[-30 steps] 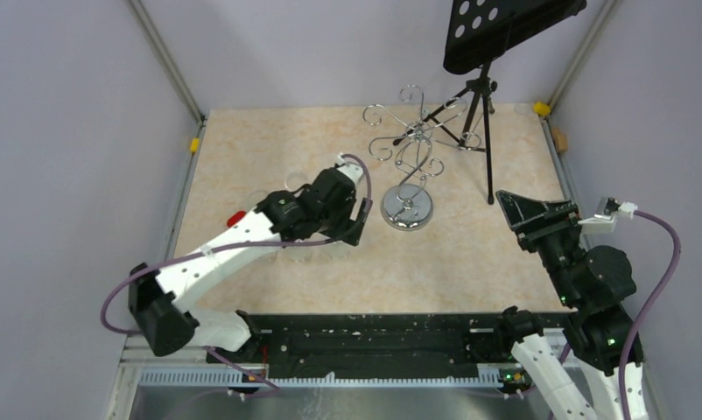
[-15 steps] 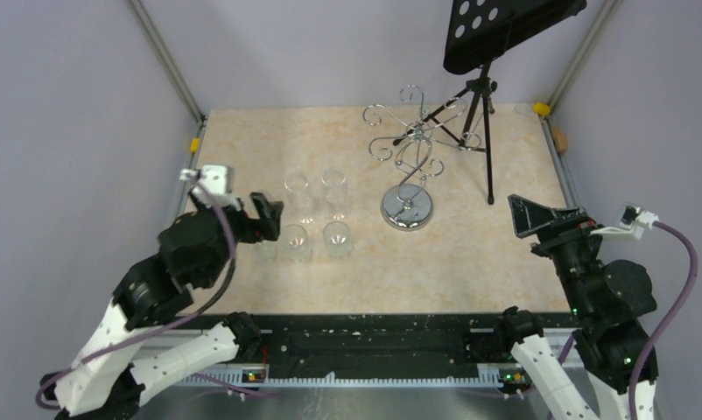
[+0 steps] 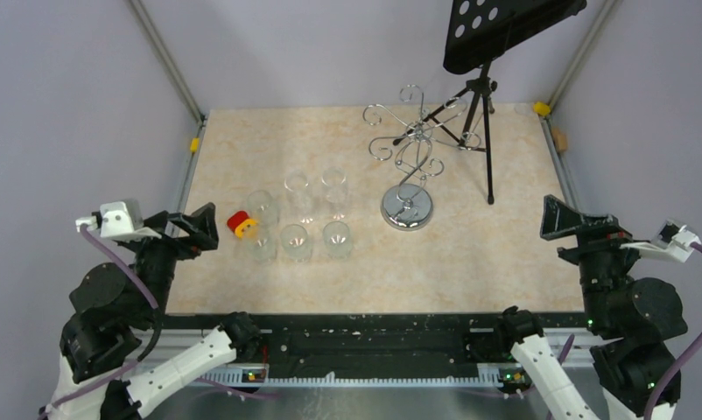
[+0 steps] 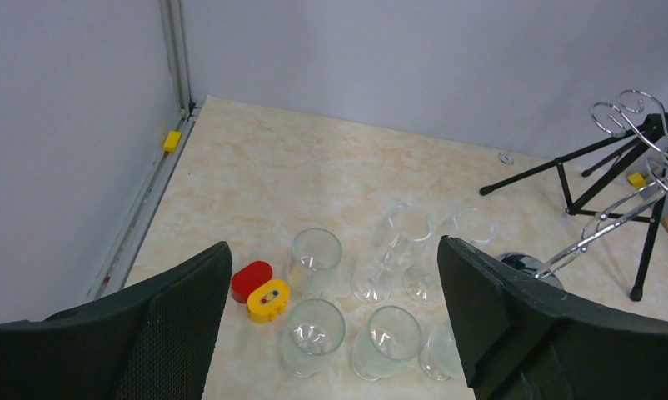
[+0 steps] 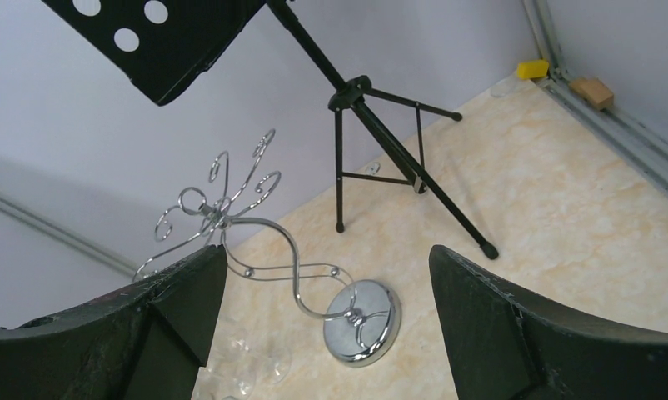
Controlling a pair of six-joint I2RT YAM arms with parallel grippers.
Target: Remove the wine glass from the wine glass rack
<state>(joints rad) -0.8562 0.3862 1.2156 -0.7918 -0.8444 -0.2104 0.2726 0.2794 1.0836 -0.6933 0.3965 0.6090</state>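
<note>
Since the earlier frames the left arm has swung away from beside the wine glass rack [image 3: 409, 150] and folded back to the near corner of the counter [image 3: 269, 144] on its own side. The right arm has also drawn back, a smaller way, toward the near edge on the other side of the rack. The rack stands toward the far side of the counter, and its scroll arms look bare: no glass can be made out hanging on any of them, though clear glass against thin wire is hard to read. The wine glass [image 3: 336, 237] closest to the rack's round base stands on the counter just beside that base, on the left arm's side, at the corner of a cluster of six clear glasses. A small red and yellow piece [image 3: 240, 224] lies at the cluster's edge farthest from the rack. The black music stand [image 3: 505, 26] rises behind the rack. The left pincer [image 4: 332, 248] is spread wide with nothing between its fingers, well apart from the rack. The right pincer [image 5: 328, 250] gapes just as empty and faces the rack from a distance. By my judgement the removal is done and this is the retreat, so the next move asks only that both arms settle clear of the glasses.
</note>
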